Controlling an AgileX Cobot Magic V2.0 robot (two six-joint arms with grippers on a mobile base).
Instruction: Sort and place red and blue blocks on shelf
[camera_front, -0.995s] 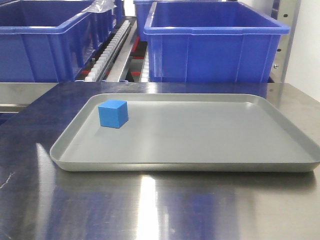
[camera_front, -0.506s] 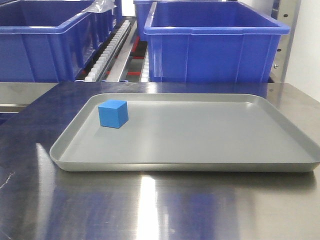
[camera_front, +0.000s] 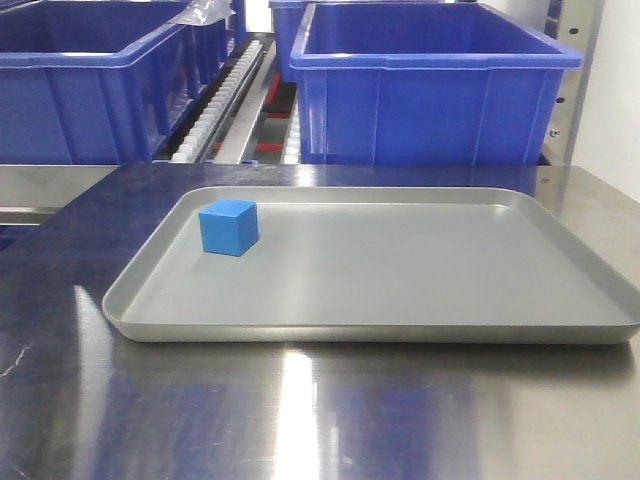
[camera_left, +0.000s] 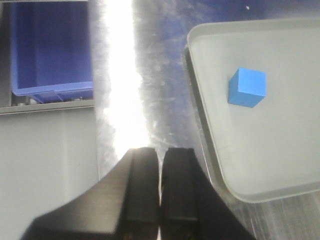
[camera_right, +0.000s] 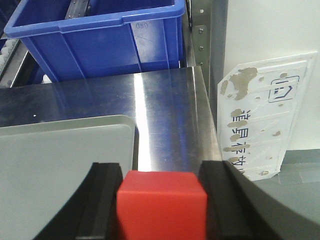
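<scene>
The right gripper (camera_right: 161, 192) is clamped on the red block (camera_right: 161, 212) beside the grey tray (camera_right: 60, 150). The left gripper (camera_left: 160, 187) is nearly closed, empty. The blue block (camera_front: 228, 227) sits in the tray, so the next move is probably reaching for it with the left gripper.

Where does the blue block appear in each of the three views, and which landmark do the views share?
Exterior front-facing: the blue block is left of centre, near the tray's far left corner.
Left wrist-mounted: upper right of the picture, inside the tray.
Right wrist-mounted: not in it.
Shared landmark: the grey tray.
</scene>
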